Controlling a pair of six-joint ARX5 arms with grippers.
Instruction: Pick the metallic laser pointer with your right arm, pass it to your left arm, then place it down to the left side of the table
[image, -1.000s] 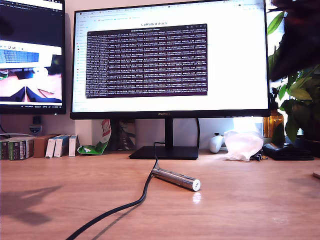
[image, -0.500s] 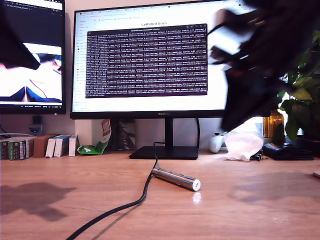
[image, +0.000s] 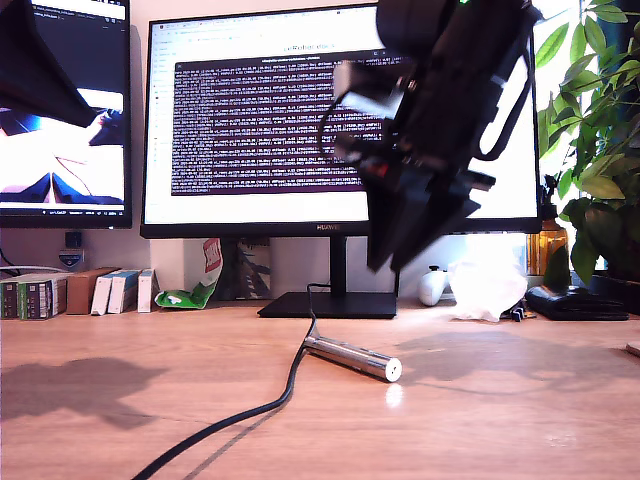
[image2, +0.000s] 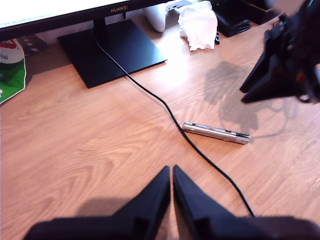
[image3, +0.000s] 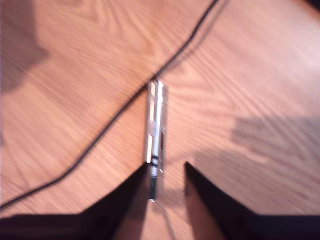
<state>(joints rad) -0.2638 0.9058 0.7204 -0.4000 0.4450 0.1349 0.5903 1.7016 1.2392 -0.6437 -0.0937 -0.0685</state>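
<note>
Exterior view. The metallic laser pointer (image: 352, 357) is seen lying flat on the table (image: 520, 400), in front of the monitor stand (image: 330, 303), its flat round end cap turned toward the camera. A black cable (image: 262, 405) runs from the stand past the pointer's far end, just beside it, and on toward the camera. My second gripper (image: 385, 255) is seen above the table, tilted, its black fingers pointing down toward the pointer and well clear of it; its shadow falls on the wood on the side of the pointer toward the exterior view's right. A white crumpled cloth (image: 487, 288) lies beside the stand.

First wrist view. My first gripper (image2: 171, 176) is seen over bare wood with its two pointed fingers pressed together, nothing between them. The pointer (image2: 216, 132) lies beyond the tips, apart from them, with the cable (image2: 170, 115) passing one of its ends. The second arm's black fingers (image2: 270, 75) are seen beyond the pointer, above the table.

Second wrist view (blurred). My second gripper (image3: 166, 172) is spread, a clear gap between the fingers. The pointer (image3: 154, 127) is seen below it, one end near one finger (image3: 135, 187); contact cannot be told. The cable (image3: 125, 105) crosses near the pointer's other end.
</note>
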